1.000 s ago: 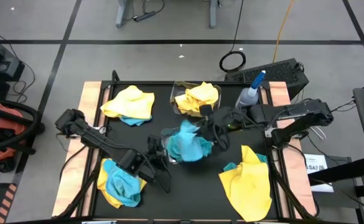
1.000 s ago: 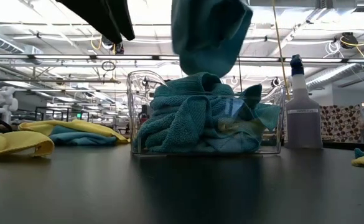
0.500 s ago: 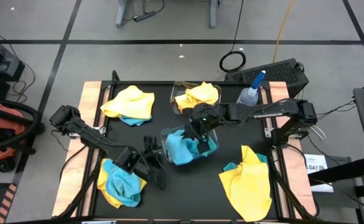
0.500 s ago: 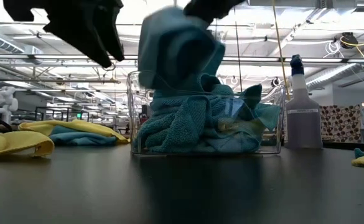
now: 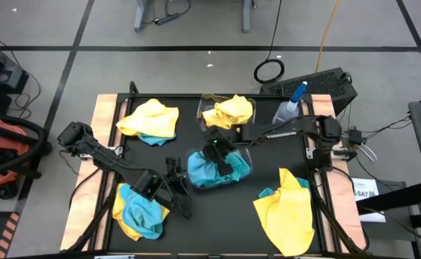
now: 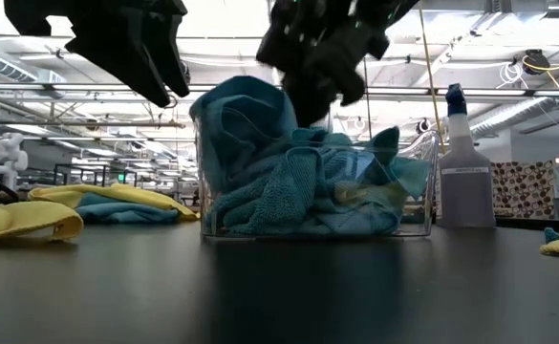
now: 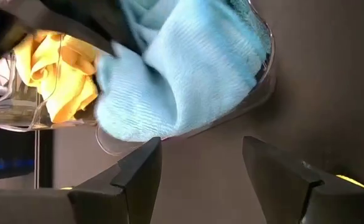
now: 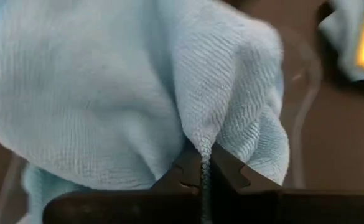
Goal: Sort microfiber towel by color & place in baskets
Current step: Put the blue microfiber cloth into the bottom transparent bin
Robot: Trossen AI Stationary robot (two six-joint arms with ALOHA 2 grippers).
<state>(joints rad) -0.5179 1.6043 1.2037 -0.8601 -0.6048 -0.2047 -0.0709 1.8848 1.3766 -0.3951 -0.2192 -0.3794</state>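
Observation:
A clear basket [image 5: 240,171] near the table's middle is heaped with turquoise towels [image 6: 308,182]. My right gripper [image 5: 221,150] hangs over it, shut on the topmost turquoise towel [image 8: 107,93]. My left gripper [image 5: 174,176] is open, just left of that basket, touching nothing; its fingers [image 7: 141,171] face the basket's wall [image 7: 256,81]. A second clear basket [image 5: 211,114] behind holds yellow towels [image 5: 232,109]. Mixed yellow and turquoise piles lie at the far left [image 5: 149,119], near left [image 5: 139,212] and near right [image 5: 286,205]. My right gripper pinches a raised fold of the turquoise towel [image 8: 201,149] between its two fingertips, coming from above and pointing down. The towel spreads out below the fingers and lies on the heap in the basket, bulging over the basket's left rim [image 6: 236,119].
A clear spray bottle with a blue nozzle [image 5: 289,106] stands at the far right, beside the yellow basket. Wooden strips [image 5: 103,115] edge the black table top on both sides. Bare black surface lies in front of the turquoise basket [image 5: 217,216].
My right gripper has carried the turquoise towel toward the table's left and down, from hanging above the basket's right side onto the heap inside it; the towel has gone from hanging to bunched on the pile. My left gripper has hardly moved.

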